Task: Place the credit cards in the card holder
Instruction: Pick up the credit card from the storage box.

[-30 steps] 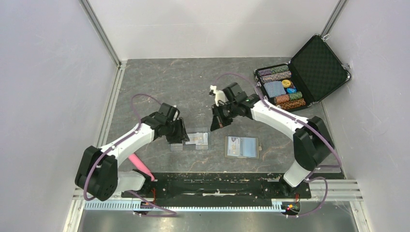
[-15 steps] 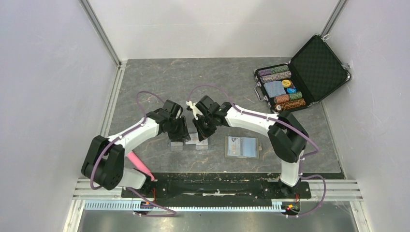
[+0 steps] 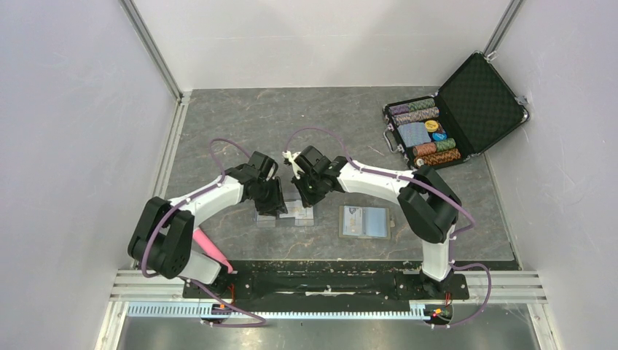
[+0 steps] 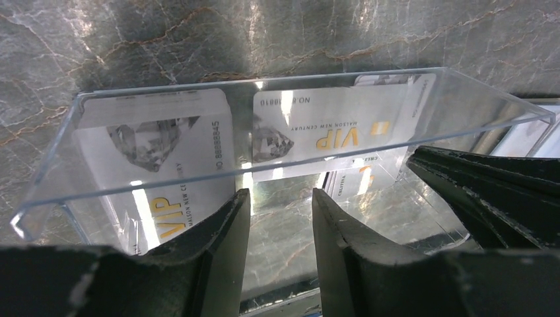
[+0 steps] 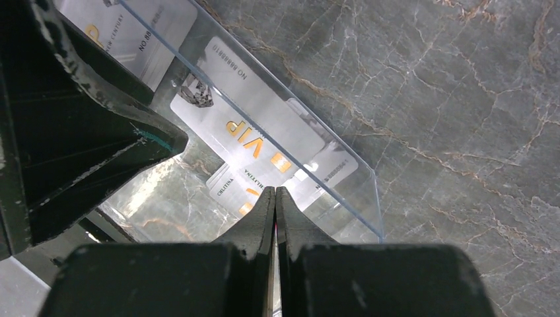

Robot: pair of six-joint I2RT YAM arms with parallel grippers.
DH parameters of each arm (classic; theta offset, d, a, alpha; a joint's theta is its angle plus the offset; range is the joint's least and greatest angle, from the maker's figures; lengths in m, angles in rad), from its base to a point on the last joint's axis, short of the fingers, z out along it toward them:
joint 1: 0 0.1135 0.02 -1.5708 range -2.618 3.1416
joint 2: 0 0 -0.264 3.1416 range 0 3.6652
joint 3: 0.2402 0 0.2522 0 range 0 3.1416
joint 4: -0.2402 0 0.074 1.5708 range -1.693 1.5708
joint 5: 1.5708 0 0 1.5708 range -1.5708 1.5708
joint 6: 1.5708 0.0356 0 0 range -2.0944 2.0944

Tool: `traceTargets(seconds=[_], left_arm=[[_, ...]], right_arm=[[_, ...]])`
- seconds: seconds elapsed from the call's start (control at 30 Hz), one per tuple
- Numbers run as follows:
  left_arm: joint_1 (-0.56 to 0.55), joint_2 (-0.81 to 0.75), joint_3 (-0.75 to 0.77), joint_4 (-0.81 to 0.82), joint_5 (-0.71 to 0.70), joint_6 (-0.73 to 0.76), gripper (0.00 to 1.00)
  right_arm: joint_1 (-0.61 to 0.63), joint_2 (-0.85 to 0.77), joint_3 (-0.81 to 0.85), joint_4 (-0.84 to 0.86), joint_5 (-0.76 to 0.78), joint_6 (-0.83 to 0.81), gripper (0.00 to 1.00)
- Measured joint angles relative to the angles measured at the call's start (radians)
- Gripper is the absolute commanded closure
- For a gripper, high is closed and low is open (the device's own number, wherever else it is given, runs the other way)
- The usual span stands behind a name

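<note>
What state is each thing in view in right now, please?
clear case, open.
credit cards, lying inside the clear case.
card holder, spread open, flat.
poker-chip case, lid open.
left gripper, open.
right gripper, shut.

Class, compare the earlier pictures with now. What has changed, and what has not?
The right gripper swung left to the clear case, meeting the left gripper, which stayed there. The card holder and poker-chip case kept their places.

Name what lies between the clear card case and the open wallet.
Nothing: only bare table separates the clear card case from the wallet, shown in the top view.
</note>
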Motion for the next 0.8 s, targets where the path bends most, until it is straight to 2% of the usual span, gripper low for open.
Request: traceTargets(seconds=[0.47,0.8], left_arm=[[-0.008,0.032,0.008,0.024,-0.006,-0.001,0.48],[-0.045,0.034,0.027,0.041,-0.024,-0.004,0.45]], right_arm=[[0.023,0.008,-0.085,0.138,0.041,0.0,1.0],[0.06,-0.03,-0.163,0.181,0.188,-0.016,1.0]])
